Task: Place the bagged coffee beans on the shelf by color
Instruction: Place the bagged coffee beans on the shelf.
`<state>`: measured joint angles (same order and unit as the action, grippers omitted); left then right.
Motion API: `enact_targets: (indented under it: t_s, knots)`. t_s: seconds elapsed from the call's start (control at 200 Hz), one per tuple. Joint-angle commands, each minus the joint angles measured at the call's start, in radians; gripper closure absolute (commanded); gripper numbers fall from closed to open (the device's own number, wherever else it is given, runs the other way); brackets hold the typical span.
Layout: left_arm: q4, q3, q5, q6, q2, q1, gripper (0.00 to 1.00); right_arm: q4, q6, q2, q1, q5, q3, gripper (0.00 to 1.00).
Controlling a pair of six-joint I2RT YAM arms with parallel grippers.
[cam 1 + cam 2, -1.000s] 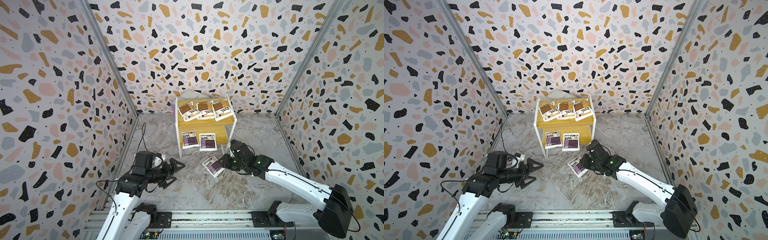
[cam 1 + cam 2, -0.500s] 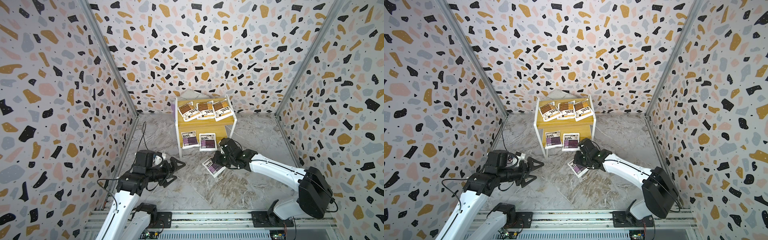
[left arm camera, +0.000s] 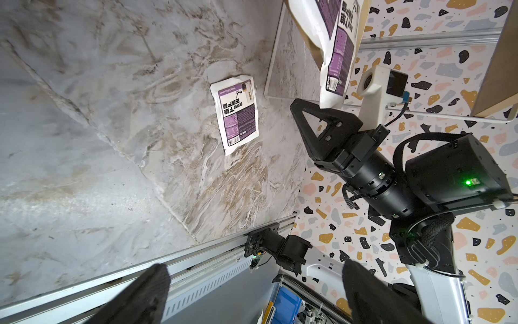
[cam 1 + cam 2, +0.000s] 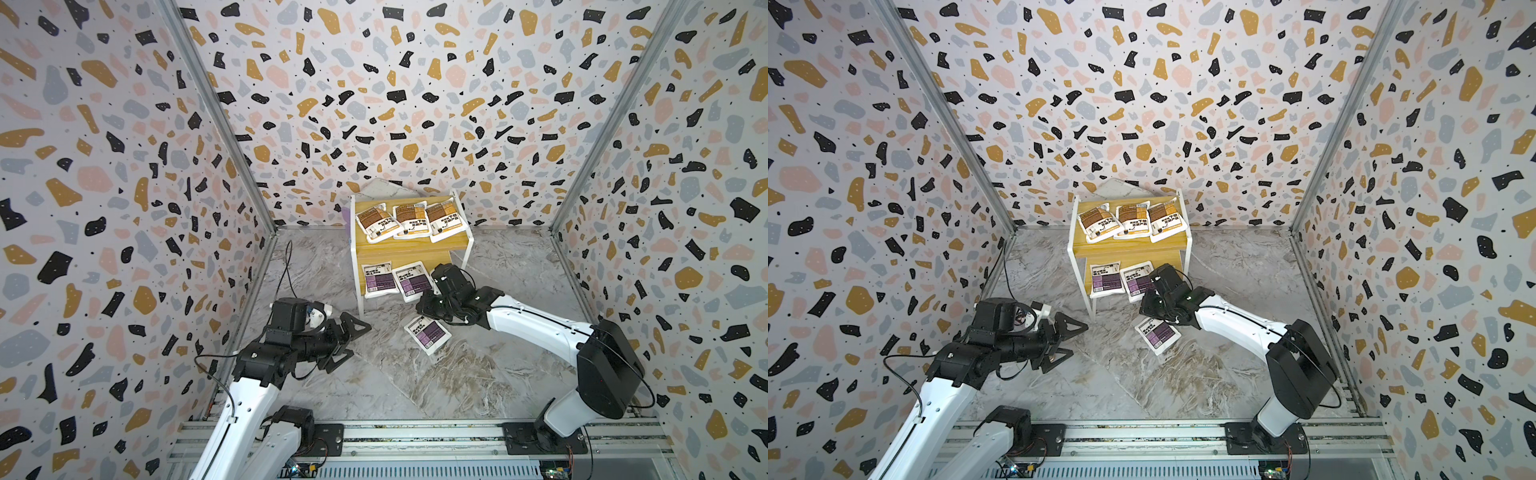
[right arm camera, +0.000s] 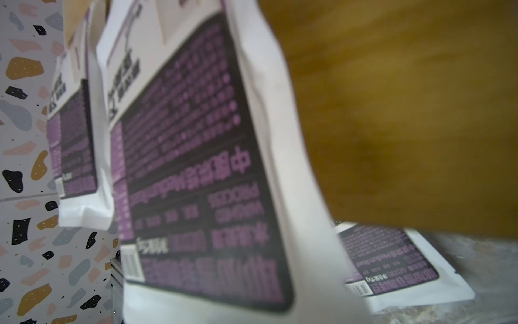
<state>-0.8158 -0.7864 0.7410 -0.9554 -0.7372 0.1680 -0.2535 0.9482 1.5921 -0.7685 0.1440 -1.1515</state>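
The shelf [image 4: 399,253] [image 4: 1125,251] stands at the back of the floor. Three brown-panelled bags of coffee beans [image 4: 411,219] lie side by side on its upper board. Two purple bags [image 4: 377,279] [image 4: 412,280] lie on the lower board [image 5: 406,112], the right-hand one [image 3: 336,42] [image 5: 196,168] overhanging the front edge. A third purple bag [image 4: 428,333] [image 4: 1157,333] [image 3: 238,112] [image 5: 392,261] lies flat on the floor in front. My right gripper [image 4: 420,306] [image 4: 1144,305] [image 3: 294,103] is shut, its tips at the overhanging bag's corner; a pinch does not show. My left gripper [image 4: 351,347] [image 4: 1073,343] [image 3: 256,291] hangs open and empty, left of the shelf.
Patterned walls close in on three sides. A metal rail [image 4: 415,432] carrying both arm bases runs along the front. A black cable [image 4: 286,270] trails down the left corner. A grey slab [image 4: 386,189] leans behind the shelf. A blue bin [image 3: 283,303] sits below the rail.
My right gripper left the floor bag, moved up and left to the shelf's lower board and closed. The right-hand purple bag there has turned slightly. The left arm has hardly moved.
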Motion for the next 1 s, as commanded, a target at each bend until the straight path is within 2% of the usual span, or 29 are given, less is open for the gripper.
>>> enact_targets:
  t_s: [0.0,0.616,0.811,0.996]
  knots:
    - [-0.002,-0.03,0.0,0.021,0.001,-0.005,0.0,0.0,-0.022,0.001,0.008,0.004,-0.048,1.0]
    - [-0.013,-0.013,0.001,0.03,0.013,-0.007,0.0,0.032,-0.006,0.075,0.009,0.035,-0.134,1.0]
    - [0.031,0.01,0.009,0.006,0.01,-0.007,0.0,0.027,0.004,0.01,0.003,0.044,-0.068,1.0]
    - [0.119,0.059,0.011,-0.044,0.019,-0.005,0.0,-0.009,0.012,-0.136,-0.006,0.041,0.082,0.98]
